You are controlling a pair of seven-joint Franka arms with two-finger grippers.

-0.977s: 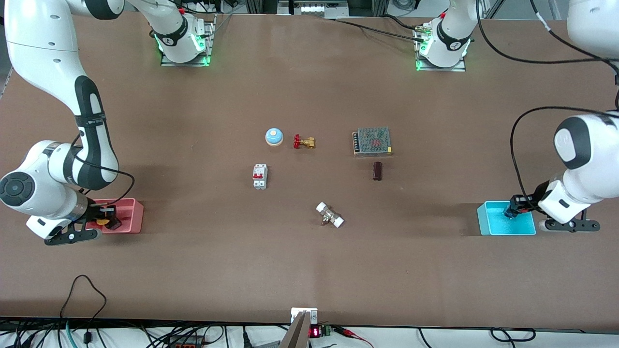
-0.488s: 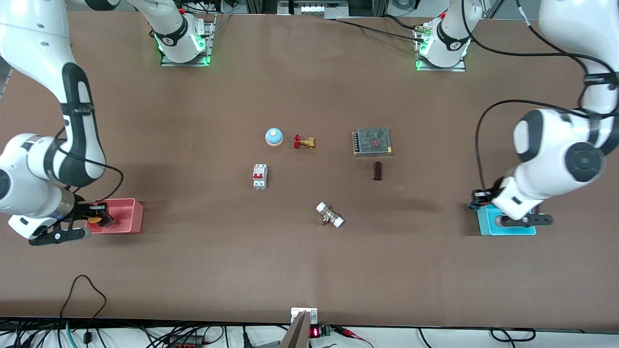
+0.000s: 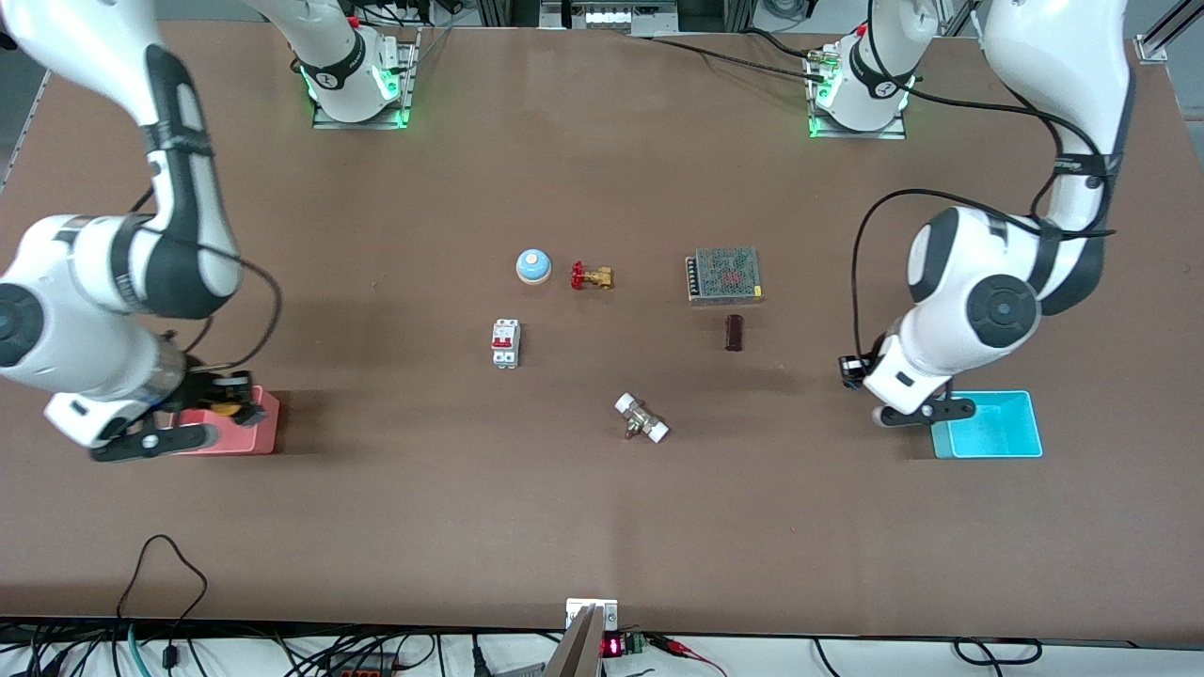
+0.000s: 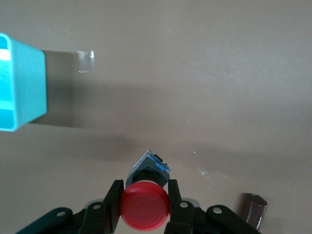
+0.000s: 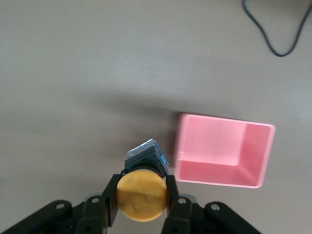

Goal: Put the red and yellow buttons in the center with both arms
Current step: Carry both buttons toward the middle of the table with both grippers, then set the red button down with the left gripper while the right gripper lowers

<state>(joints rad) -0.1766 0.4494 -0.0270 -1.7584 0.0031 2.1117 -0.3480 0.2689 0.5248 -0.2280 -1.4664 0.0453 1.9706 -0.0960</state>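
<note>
My left gripper [image 3: 854,369] is shut on the red button [image 4: 145,210], its fingers on either side of the round red cap. It holds the button above the bare brown tabletop [image 3: 602,508], just off the cyan bin [image 3: 992,428] on the side toward the table's middle. My right gripper [image 3: 226,395] is shut on the yellow button [image 5: 141,195], which also shows in the front view [image 3: 224,408]. It holds the button up over the edge of the pink bin [image 3: 254,432]. Both bins look empty in the wrist views, the cyan bin [image 4: 22,87] and the pink bin [image 5: 222,151].
Around the table's middle lie a blue-and-white bell [image 3: 533,266], a brass valve with a red handwheel [image 3: 592,276], a white circuit breaker [image 3: 506,343], a mesh-topped power supply [image 3: 723,275], a dark brown block [image 3: 735,332] and a white-capped fitting [image 3: 641,418].
The right gripper rose and the left one sank a little, each with its button. The left one moved off the cyan bin toward the table's middle; the right one shifted to the pink bin's inner edge.
</note>
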